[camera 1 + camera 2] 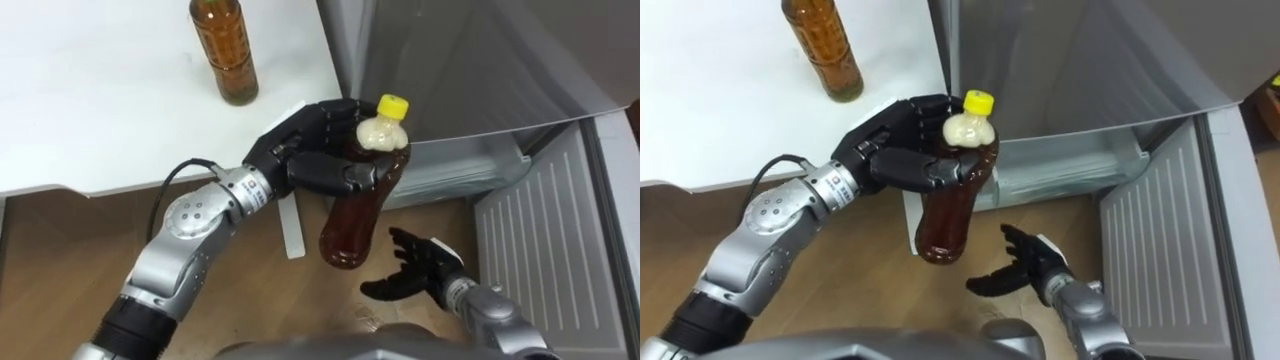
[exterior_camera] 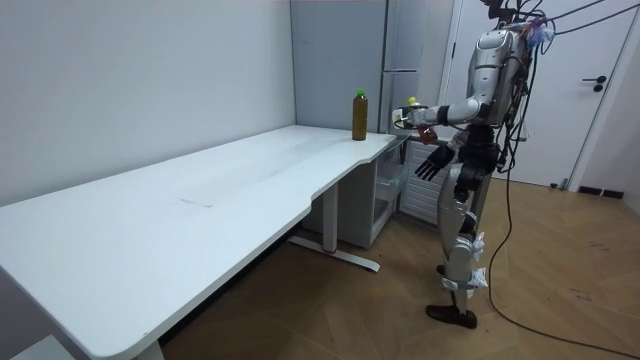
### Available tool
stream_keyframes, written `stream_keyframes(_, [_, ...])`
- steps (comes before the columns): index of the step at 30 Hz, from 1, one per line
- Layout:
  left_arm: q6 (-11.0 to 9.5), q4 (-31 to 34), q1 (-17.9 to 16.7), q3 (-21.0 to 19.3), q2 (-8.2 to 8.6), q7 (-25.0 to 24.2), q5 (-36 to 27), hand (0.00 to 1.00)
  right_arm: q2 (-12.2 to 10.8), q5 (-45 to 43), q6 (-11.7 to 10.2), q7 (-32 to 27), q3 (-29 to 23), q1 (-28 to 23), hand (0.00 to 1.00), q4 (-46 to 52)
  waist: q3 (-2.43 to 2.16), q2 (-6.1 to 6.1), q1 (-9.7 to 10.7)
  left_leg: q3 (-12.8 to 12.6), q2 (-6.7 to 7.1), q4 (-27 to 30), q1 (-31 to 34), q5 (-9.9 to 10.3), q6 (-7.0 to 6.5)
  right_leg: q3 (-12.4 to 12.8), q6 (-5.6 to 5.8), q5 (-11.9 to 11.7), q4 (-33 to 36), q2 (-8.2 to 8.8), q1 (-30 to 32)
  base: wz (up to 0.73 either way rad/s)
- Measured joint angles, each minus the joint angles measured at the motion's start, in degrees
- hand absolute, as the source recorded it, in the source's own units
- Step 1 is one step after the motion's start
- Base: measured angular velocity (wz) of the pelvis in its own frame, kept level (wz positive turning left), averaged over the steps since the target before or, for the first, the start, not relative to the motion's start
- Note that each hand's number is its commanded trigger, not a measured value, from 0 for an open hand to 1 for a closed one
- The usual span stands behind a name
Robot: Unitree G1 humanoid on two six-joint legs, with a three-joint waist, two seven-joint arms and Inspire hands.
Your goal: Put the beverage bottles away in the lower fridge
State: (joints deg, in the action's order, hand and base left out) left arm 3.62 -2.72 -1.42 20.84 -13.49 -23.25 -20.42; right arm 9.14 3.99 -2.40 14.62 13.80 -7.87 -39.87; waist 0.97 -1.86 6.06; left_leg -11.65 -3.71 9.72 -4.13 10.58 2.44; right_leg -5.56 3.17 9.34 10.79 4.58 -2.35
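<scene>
Bottle with yellow cap (image 1: 355, 215), filled with brown drink, is off the white table (image 1: 100, 120), just past its corner and over the floor, cap uppermost. The left hand (image 1: 315, 150) has its fingers and thumb curled round the bottle's upper body, a firm grasp. The right hand (image 1: 420, 272) hangs lower, beyond the same table corner, fingers spread and relaxed, holding nothing. A second bottle (image 1: 226, 50) of brown drink stands upright on the table near that corner, apart from both hands. The fridge (image 1: 480, 70) stands against the table's end; its lower door (image 1: 540, 240) is swung open. In the room view, the robot stands upright at this table end, facing the fridge.
</scene>
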Motion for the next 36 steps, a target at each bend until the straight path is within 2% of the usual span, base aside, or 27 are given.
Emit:
stream_keyframes(8, [-0.11, -1.00, -0.36, 0.99, 0.06, 0.14, 0.99, 1.00, 0.51, 0.04, -0.06, 6.04, 2.76, -1.42, 0.00, 6.05, -0.08, 0.29, -0.25, 0.21, -0.05, 0.56, 0.76, 0.01, -0.01, -0.22, -0.02, -0.10, 0.37, 0.00, 0.74, 0.00])
stream_keyframes(12, [-1.61, -2.28, -0.32, 0.94, 0.17, 0.22, 3.41, 1.00, 0.64, 0.00, -0.06, 9.39, 2.99, -1.13, 0.00, 7.95, -0.09, 0.30, -0.32, -0.04, -0.13, 0.91, 0.84, 0.01, -0.01, -0.13, -0.04, -0.11, 1.04, 0.01, 1.17, -0.04])
stream_keyframes(14, [-1.67, -2.99, -0.32, 0.97, 0.42, 0.30, 4.94, 1.00, 0.69, 0.02, -0.05, 10.43, 3.07, -1.14, 0.00, 8.81, -0.06, 0.21, -0.24, -0.04, -0.14, 1.12, 0.82, 0.01, -0.02, -0.12, -0.08, -0.14, 1.19, 0.01, 1.16, 0.00])
stream_keyframes(17, [-1.68, -3.12, -0.33, 1.16, 0.33, 0.70, 7.18, 1.00, 1.09, 0.19, -0.03, 11.67, 3.66, -1.15, 0.00, 9.97, 0.05, -0.03, -0.23, -0.12, -0.25, 1.34, 0.72, 0.05, -0.07, -0.16, -0.08, -0.14, 1.83, 0.01, 1.31, 0.00])
stream_keyframes(19, [-1.93, -3.11, -0.32, 1.74, -0.04, 1.16, 8.88, 1.00, 2.88, 0.20, 0.02, 13.54, 5.30, -1.25, 0.00, 12.29, 0.06, -0.07, -0.28, -0.19, -0.38, 1.60, 0.77, 0.32, -0.21, -0.19, -0.10, -0.15, 1.98, -0.02, 1.32, 0.00])
stream_keyframes(21, [-1.95, -3.12, -0.34, 1.98, -0.51, 1.27, 9.58, 1.00, 3.54, 0.20, 0.02, 15.15, 5.29, -1.35, 0.00, 13.76, 0.16, -0.31, -0.26, -0.18, -0.45, 1.61, 0.80, 0.38, -0.21, -0.26, -0.15, -0.18, 1.96, -0.07, 1.33, 0.00])
stream_keyframes(25, [-2.05, -3.08, -0.34, 2.06, -1.04, 1.22, 10.25, 1.00, 4.34, 0.20, 0.02, 18.06, 5.31, -1.52, 0.00, 14.98, -0.10, -1.27, -0.37, -0.18, -0.59, 1.73, 0.98, 0.37, -0.21, -0.24, -0.24, -0.23, 1.82, -0.20, 1.39, 0.00])
stream_keyframes(27, [-2.36, -3.07, -0.32, 2.07, -1.00, 1.16, 11.46, 1.00, 4.55, 0.41, 0.02, 19.00, 5.31, -1.88, 0.00, 15.62, -0.29, -1.63, -0.83, -0.21, -0.60, 1.67, 0.91, 0.37, -0.21, -0.05, -0.25, -0.24, 1.66, -0.27, 1.37, -0.02])
stream_keyframes(30, [-2.91, -3.08, -0.32, 2.15, -0.88, 1.16, 13.78, 1.00, 4.54, 0.73, 0.01, 20.59, 5.29, -1.94, 0.00, 15.57, -0.26, -2.26, -1.68, -0.50, -0.71, 1.69, 0.58, 0.40, -0.15, 0.34, -0.32, -0.29, 1.65, -0.41, 1.17, -0.06])
stream_keyframes(36, [-3.64, -3.07, -0.37, 3.50, -1.44, 1.38, 16.47, 1.00, 4.49, 2.74, 0.00, 23.03, 5.22, -1.86, 0.00, 15.48, -0.06, -1.99, -1.72, -0.48, -0.73, 1.62, 0.64, 0.50, -0.03, 0.35, -0.32, -0.29, 1.62, -0.44, 1.20, -0.01])
